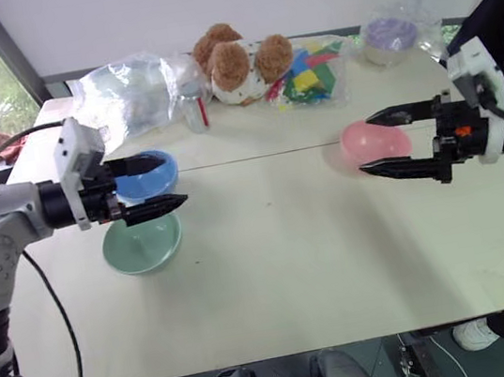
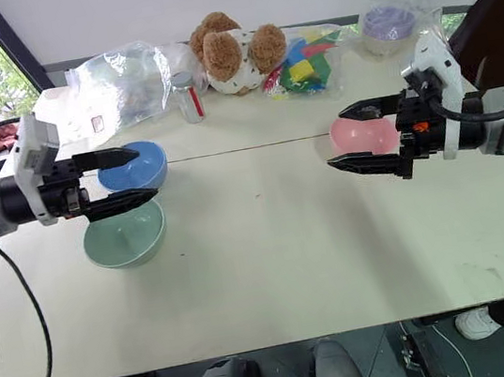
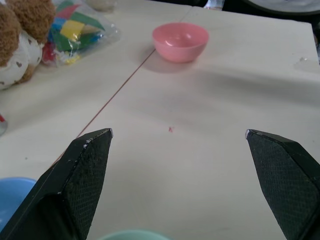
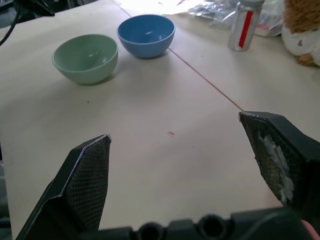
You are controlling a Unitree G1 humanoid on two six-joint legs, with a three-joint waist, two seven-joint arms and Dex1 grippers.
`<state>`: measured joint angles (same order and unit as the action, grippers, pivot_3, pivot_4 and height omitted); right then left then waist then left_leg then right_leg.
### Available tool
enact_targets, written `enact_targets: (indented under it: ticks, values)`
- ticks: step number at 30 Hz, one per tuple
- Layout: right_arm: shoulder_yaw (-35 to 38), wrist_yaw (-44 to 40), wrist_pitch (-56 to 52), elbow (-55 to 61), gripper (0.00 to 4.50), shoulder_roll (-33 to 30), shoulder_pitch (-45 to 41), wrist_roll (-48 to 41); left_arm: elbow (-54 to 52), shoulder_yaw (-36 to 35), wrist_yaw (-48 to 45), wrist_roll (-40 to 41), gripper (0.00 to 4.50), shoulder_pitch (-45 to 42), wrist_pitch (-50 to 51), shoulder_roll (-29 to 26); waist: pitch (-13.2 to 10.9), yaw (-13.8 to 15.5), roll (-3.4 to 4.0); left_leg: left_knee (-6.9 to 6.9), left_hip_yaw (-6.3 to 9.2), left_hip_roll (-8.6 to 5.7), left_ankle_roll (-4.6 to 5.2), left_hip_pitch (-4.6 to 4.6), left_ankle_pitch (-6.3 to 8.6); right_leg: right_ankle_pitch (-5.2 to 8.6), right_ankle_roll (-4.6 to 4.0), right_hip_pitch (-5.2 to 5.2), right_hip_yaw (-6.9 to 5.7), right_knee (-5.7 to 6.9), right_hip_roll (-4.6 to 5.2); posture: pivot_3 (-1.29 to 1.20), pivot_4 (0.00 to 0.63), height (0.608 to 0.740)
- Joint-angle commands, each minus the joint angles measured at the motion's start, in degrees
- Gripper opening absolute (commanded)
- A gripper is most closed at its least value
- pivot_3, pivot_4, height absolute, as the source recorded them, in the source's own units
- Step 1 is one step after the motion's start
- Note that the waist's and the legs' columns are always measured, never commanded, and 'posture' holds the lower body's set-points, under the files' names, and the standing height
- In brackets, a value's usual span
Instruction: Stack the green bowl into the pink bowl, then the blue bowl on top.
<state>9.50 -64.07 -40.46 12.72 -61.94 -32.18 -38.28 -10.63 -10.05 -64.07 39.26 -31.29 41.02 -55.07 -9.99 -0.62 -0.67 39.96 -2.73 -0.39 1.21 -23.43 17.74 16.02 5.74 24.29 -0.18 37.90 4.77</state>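
Still unstacked: green bowl [image 4: 85,57], pink bowl [image 3: 180,41], blue bowl [image 4: 146,35].

Smooth, faintly glossy round plastic bowls, mint-green [image 4: 86,57], sky-blue [image 4: 146,35], light pink [image 3: 180,41]; matt pale wooden tabletop [image 1: 291,258]; fuzzy brown plush toy [image 1: 238,62].

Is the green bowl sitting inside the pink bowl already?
No, the green bowl sits on the table beside the blue bowl, far across from the pink bowl.

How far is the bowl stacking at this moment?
Nothing is done yet: the green bowl, pink bowl and blue bowl sit separately. The left hand and right hand are open and empty. Both stacking steps remain.
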Motion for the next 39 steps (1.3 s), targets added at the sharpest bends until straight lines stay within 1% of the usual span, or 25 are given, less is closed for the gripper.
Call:
enact_targets:
  ticks: [1,4,11,16,25,28,30,32,35,37,39]
  values:
    - [-0.41,-0.51,2.39,0.00,4.50,-0.81,-0.94,2.53,-0.21,-2.41,-0.80,0.83,4.42,0.03,-0.35,-1.01,0.00,-0.01,0.00,0.00,-0.01,0.00,0.00,0.00,0.00,0.00,0.00,0.00,0.00,0.00,0.02,0.00,0.150,0.740]
    - [-0.92,-0.56,2.76,-0.34,4.50,-0.35,-1.41,3.40,-0.32,-1.43,-1.36,-1.30,4.42,0.63,-2.70,-1.32,0.00,-0.10,0.00,0.00,-0.01,0.00,0.00,-0.01,0.00,0.00,0.00,0.01,0.00,-0.01,0.02,0.00,0.150,0.740]
    - [-0.59,-0.54,2.31,-0.07,4.50,-0.24,-1.48,3.56,-0.78,-2.41,-1.01,0.09,4.42,0.72,-1.74,-0.58,0.00,-0.07,0.00,-0.05,-0.01,0.00,-0.01,0.00,0.00,0.00,0.00,0.03,0.00,-0.01,0.02,0.00,0.150,0.740]
    - [-0.64,-0.52,2.35,-0.55,4.50,-0.60,-1.79,4.02,-0.74,-2.47,-1.17,-0.47,4.42,1.28,-2.48,-0.80,0.00,-0.11,0.01,-0.04,-0.01,0.00,-0.01,0.00,0.00,0.00,0.00,0.03,0.00,-0.01,0.03,0.00,0.150,0.740]
    - [-2.47,0.55,3.15,-2.70,4.50,-0.27,-3.36,7.65,-0.26,-3.25,-0.99,-0.20,4.42,1.27,-3.46,-0.26,-0.01,-0.14,0.01,-0.05,-0.01,0.00,-0.01,0.00,0.00,0.00,0.00,0.04,0.00,-0.01,0.03,0.00,0.150,0.740]
    - [-5.10,3.03,1.71,-5.05,4.50,-0.05,-5.15,11.23,0.58,-3.78,-0.85,0.25,4.42,0.66,-4.19,0.64,-0.01,-0.17,0.01,-0.04,-0.01,0.00,-0.01,0.00,0.00,0.00,0.00,0.04,0.00,-0.01,0.03,0.00,0.150,0.740]
    - [-10.25,7.11,-0.72,-9.95,4.50,0.97,-8.62,17.12,1.51,-4.01,-1.51,1.17,4.42,-0.12,-4.29,1.44,0.00,-0.30,0.02,-0.04,-0.02,0.00,-0.02,0.00,0.00,0.00,-0.01,0.04,0.01,0.00,0.04,0.00,0.150,0.740]
    - [-14.83,8.92,0.64,-14.46,4.50,2.15,-11.33,22.65,2.43,-4.05,-1.78,1.72,4.42,-0.94,-4.49,2.34,0.00,-0.30,0.01,-0.01,-0.03,0.00,-0.04,0.00,-0.01,-0.01,-0.04,0.05,0.01,0.00,0.04,0.00,0.150,0.740]
    - [-19.78,9.29,3.01,-22.34,4.50,5.91,-15.83,27.88,3.73,-3.43,-2.99,1.87,4.42,-2.14,-5.15,3.12,-0.01,-0.33,0.02,-0.03,-0.07,-0.01,-0.27,-0.01,-0.15,-0.01,-0.04,0.09,0.00,0.00,0.03,0.00,0.150,0.740]
    - [-24.13,8.23,7.86,-31.05,4.50,8.88,-18.91,32.65,4.32,-4.21,-2.78,4.70,4.42,-4.76,-3.61,4.81,-0.01,-0.34,0.02,-0.06,-0.08,-0.01,-0.30,-0.04,-0.16,-0.01,-0.04,0.13,0.00,0.01,-0.01,0.00,0.150,0.740]
    - [-26.80,6.89,11.57,-38.07,4.50,11.44,-21.41,35.70,4.66,-4.71,-2.75,6.60,4.42,-6.62,-2.64,5.86,-0.01,-0.23,0.02,-0.04,-0.10,-0.01,-0.31,-0.07,-0.17,-0.01,-0.03,0.15,-0.01,0.01,-0.06,0.00,0.150,0.740]
